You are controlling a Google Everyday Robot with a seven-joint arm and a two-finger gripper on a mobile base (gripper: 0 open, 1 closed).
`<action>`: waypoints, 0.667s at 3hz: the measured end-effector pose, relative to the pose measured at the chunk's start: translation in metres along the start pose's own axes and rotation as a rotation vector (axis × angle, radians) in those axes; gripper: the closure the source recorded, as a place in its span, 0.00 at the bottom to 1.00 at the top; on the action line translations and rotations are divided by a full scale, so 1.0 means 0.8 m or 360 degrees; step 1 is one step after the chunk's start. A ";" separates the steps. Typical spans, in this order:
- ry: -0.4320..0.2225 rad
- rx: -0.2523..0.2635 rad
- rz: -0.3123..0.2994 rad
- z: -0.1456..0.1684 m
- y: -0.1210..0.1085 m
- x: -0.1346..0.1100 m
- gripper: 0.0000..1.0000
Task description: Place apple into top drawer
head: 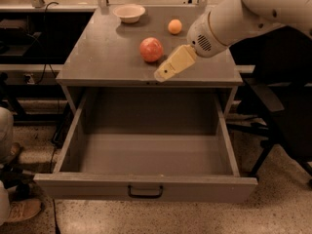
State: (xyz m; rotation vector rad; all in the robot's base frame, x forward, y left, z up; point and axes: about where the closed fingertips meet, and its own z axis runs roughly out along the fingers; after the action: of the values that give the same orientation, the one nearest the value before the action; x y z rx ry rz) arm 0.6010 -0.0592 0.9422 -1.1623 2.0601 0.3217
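Open jaws, nothing held — gripper (162,75) mid-frame, just right of apple (151,49); approach step — next, grasp.

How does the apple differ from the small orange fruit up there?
The apple is larger, reddish-pink with paler mottling; the orange fruit is smaller and plain orange. The apple sits nearer the front edge, the orange fruit farther back. The gripper hangs close by the apple, over the front edge; the orange fruit lies well clear of it. Both are round and rest on the cabinet top, not in the open top drawer.
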 end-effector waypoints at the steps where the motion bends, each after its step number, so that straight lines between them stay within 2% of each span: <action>1: -0.0061 0.0068 0.0025 0.019 -0.022 0.001 0.00; 2: -0.0184 0.0190 0.0100 0.068 -0.068 0.000 0.00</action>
State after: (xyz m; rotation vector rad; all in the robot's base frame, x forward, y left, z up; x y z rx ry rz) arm 0.6710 -0.0606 0.9114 -0.9863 1.9891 0.2851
